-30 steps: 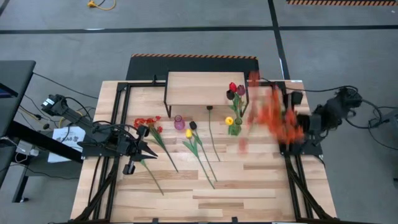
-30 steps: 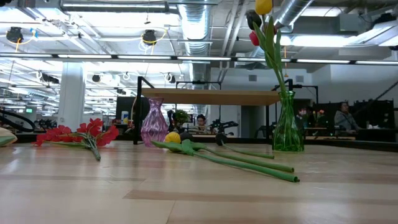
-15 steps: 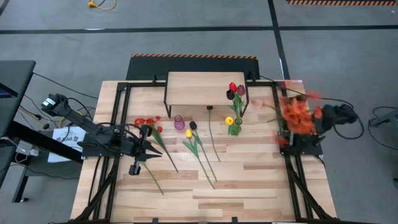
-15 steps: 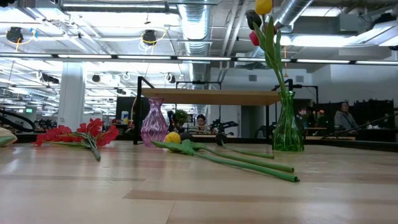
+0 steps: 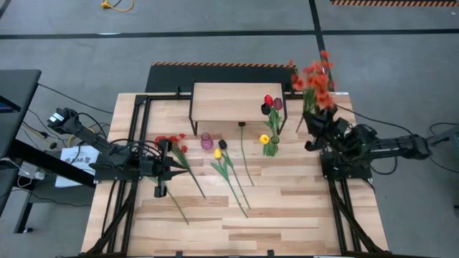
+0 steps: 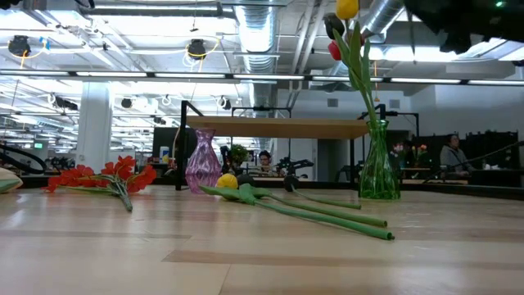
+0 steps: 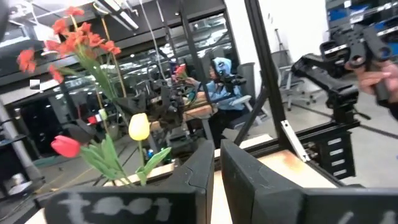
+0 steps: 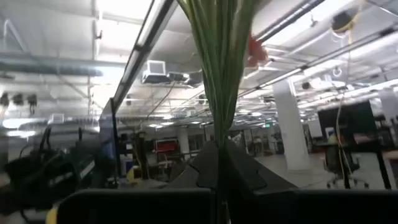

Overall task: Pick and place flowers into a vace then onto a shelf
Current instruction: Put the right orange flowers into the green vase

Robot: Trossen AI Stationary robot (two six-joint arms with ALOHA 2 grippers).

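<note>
Up front, loose tulips on long green stems [image 5: 231, 174] are seen lying on the wood-plank tabletop [image 5: 287, 215], with the left gripper [image 5: 174, 170] clenched and empty beside a red blossom spray [image 5: 171, 141]. Further back, a green glass vase [image 5: 270, 147] is filled with tulips. Beyond, an orange-red spray [image 5: 313, 77] is grasped by the right gripper [image 5: 313, 123], raised beside the light-wood shelf [image 5: 226, 102].

Shelf [image 5: 228, 102] at the desk's [image 5: 287, 215] far edge, vase with tulips [image 5: 270, 147] before its right end, loose flowers [image 5: 231, 170] mid-desk, small vase [image 5: 206, 141] left of them.
</note>
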